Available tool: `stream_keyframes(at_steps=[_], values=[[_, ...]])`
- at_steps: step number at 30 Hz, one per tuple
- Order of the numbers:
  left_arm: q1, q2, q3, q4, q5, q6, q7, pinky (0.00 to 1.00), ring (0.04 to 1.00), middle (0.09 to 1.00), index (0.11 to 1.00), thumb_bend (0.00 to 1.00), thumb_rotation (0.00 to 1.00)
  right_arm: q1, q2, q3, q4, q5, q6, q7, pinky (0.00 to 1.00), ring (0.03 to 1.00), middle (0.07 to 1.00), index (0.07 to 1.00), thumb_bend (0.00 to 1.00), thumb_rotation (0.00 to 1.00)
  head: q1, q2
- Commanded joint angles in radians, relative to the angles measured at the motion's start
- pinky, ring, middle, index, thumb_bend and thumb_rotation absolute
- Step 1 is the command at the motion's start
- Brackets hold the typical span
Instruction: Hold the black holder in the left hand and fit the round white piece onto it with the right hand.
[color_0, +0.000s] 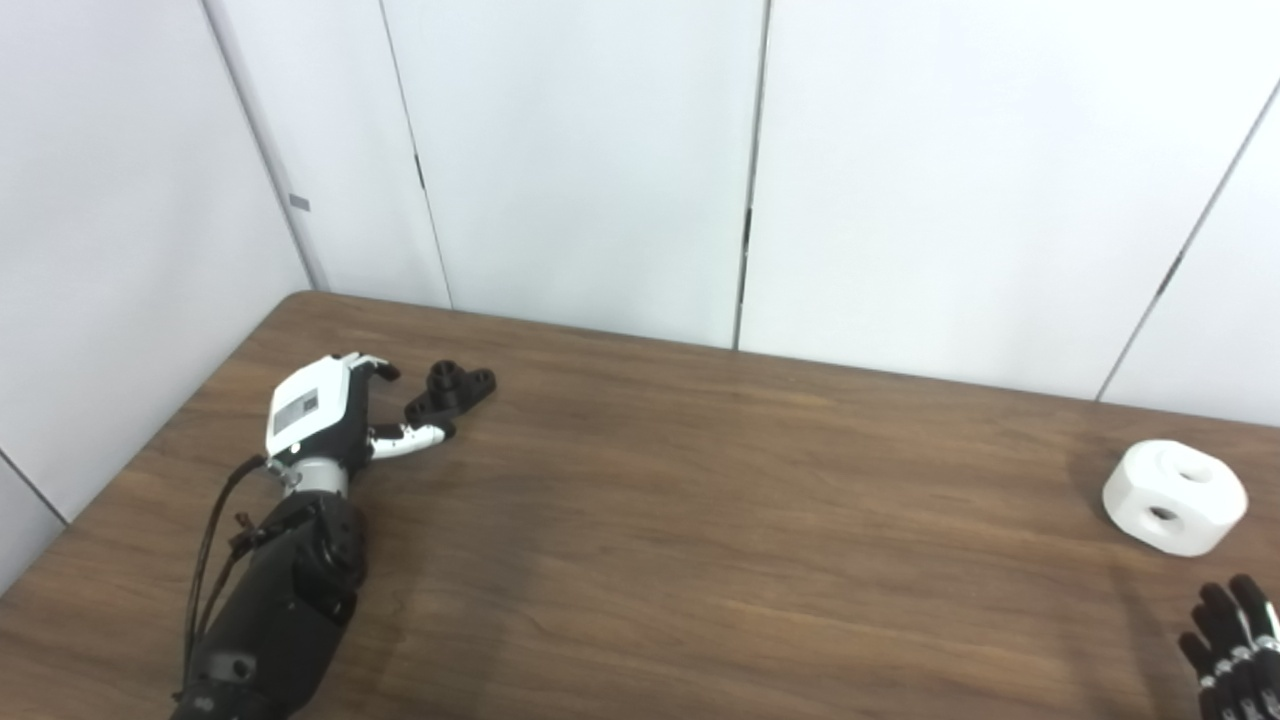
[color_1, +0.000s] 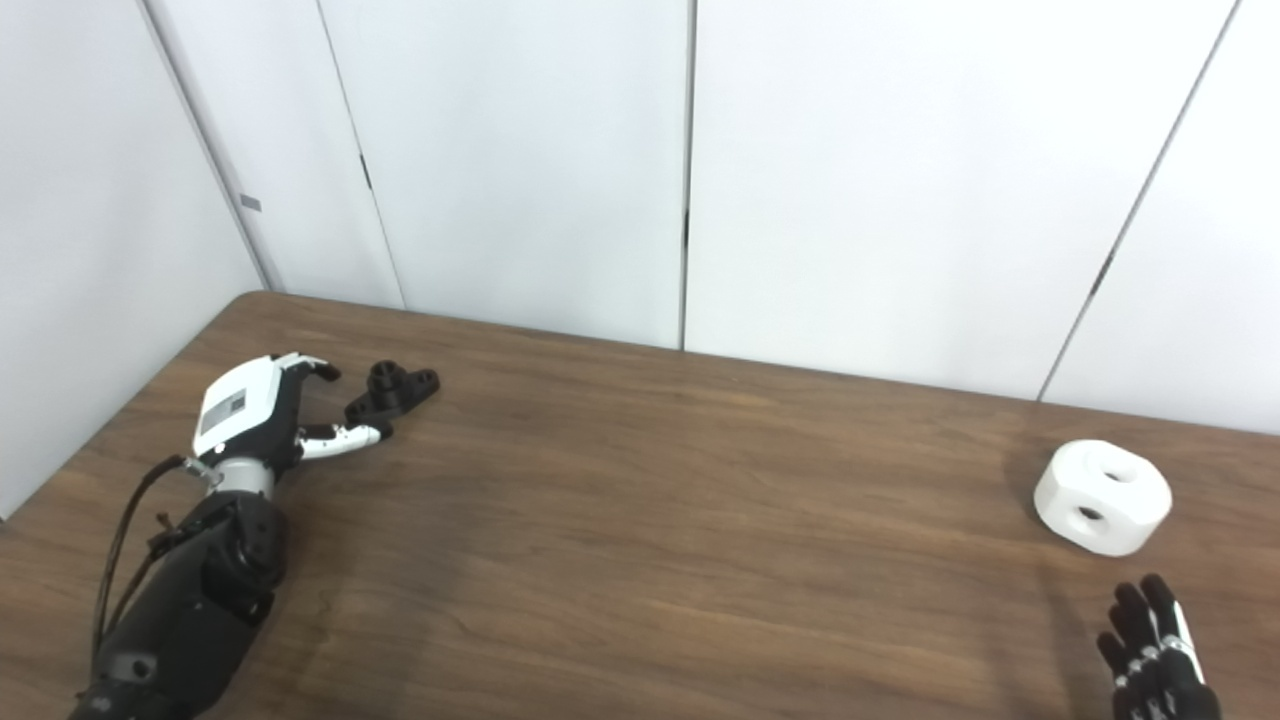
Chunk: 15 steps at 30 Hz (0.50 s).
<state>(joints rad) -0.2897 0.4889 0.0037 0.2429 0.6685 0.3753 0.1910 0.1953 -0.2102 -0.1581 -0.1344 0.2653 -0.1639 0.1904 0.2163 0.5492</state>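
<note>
**Entry: both parts on table, neither held**

Black holder (color_0: 450, 392): left of frame, just beyond left hand (color_0: 325, 412), fingers spread, thumb near it. A nudge could push it away.
Round white piece (color_0: 1175, 497): right edge.
Right hand (color_1: 1155, 650): lower right, fingers apart, empty.

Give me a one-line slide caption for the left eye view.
Left robot hand open beside the black holder; right robot hand open near the round white piece.
</note>
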Motion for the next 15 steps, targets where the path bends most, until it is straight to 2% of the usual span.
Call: stream_keyframes(at_steps=[1,10,15], values=[[-0.054,0.034,0.008,0.007,0.008,-0.003,0.019,1.00,0.964,0.898,0.723,0.95,0.40,0.038,0.035,0.013,0.056,0.005,-0.020,-0.001,1.00,0.990,0.981,0.999,0.65,0.98,0.000,0.000],[-0.076,0.017,0.019,0.033,-0.037,-0.007,0.018,1.00,0.961,0.885,0.689,0.91,0.35,0.037,0.034,0.012,0.059,0.014,-0.018,0.003,1.00,0.993,0.979,0.999,0.67,0.94,-0.007,0.003],[-0.093,0.016,0.003,0.050,-0.039,0.005,0.011,1.00,0.949,0.874,0.687,0.89,0.35,0.040,0.034,0.012,0.059,0.005,-0.021,0.001,1.00,0.990,0.977,1.000,0.66,0.95,-0.009,0.007]])
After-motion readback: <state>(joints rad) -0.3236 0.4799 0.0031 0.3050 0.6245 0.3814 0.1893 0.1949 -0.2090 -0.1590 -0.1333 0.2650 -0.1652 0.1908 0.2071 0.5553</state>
